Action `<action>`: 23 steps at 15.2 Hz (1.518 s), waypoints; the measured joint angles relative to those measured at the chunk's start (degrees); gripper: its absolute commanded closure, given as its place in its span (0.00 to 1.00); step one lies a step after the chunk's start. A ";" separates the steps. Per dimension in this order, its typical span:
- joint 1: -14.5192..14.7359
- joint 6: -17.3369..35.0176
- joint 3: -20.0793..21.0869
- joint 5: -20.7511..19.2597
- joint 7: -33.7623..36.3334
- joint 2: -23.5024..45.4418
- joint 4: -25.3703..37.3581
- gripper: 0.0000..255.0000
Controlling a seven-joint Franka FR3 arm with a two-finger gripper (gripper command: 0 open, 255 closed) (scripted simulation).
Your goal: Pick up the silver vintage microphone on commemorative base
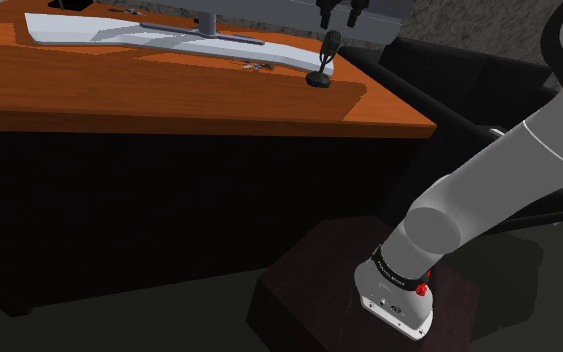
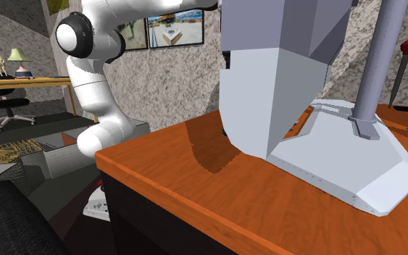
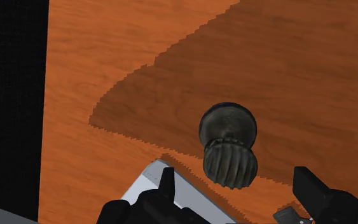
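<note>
The microphone is small and dark, standing upright on a round base near the right-hand end of the orange wooden desk in the shoulder view. My black gripper hangs just above it at the shoulder view's top edge. The wrist view looks down on its ribbed head and round base. My gripper is open. Its fingers stand apart on either side of the head and do not touch it.
A monitor's pale grey foot lies on the desk close beside the microphone, and its corner shows by one finger. The desk's edge with a black area runs nearby. A dark rod with a red tip stands beyond the foot.
</note>
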 measured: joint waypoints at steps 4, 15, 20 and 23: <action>-0.03 2.92 -0.04 -0.13 0.47 -0.83 -3.75 0.00; -0.01 4.97 -0.03 -0.14 0.79 -1.71 -6.62 1.00; -0.06 3.41 -0.07 -0.15 0.49 -1.21 -4.60 1.00; -0.01 1.08 0.04 -0.10 0.30 -0.16 -1.21 1.00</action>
